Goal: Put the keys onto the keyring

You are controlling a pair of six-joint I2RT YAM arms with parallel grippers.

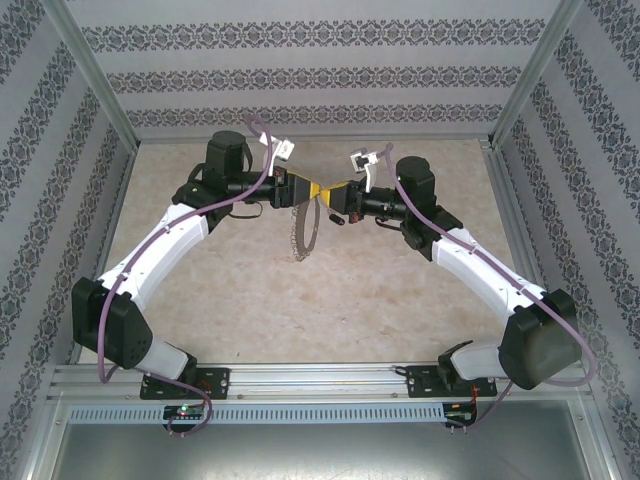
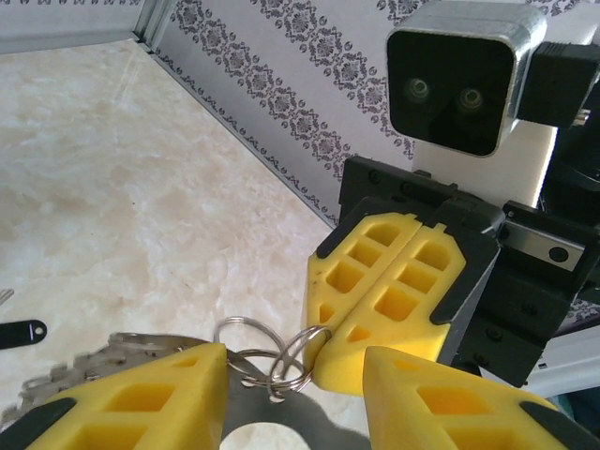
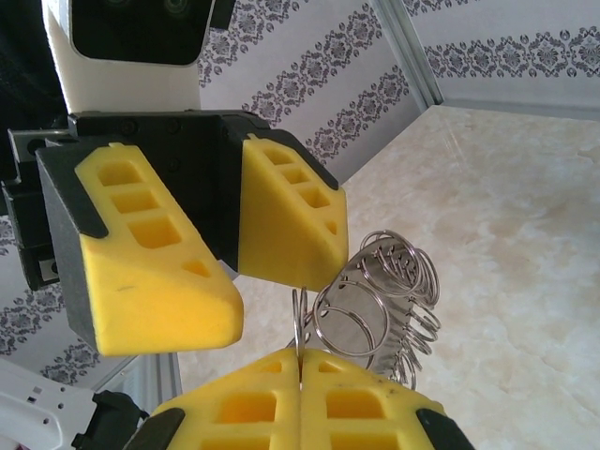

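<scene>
Above table (image 1: 250, 290) centre | right gripper (image 2: 328, 361): fingers pressed together, pinching a small split ring (image 2: 298, 352) on the large thin silvery keyring (image 1: 305, 235), which hangs toward 6 o'clock | left gripper (image 2: 292, 375): fingers spread | tiny black-headed key (image 2: 21, 333): on table, 9 o'clock, left wrist view | you hold that ring steady while fetching the key

Place: robot lab test booth
Walls: patterned wallpaper panels (image 1: 320, 75)
Frame: aluminium rails (image 1: 320, 378)
Surface: marble-look counter (image 1: 380, 300)

- Beige, marble-patterned tabletop (image 1: 250, 300).
- White walls (image 1: 320, 75) on three sides, banded with dark floral stripes.
- Aluminium frame posts (image 1: 103, 90) at the back corners.
- Slotted metal rail (image 1: 320, 378) along the near edge.
- Below it, a grey sheet (image 1: 320, 450), possibly metal.
</scene>
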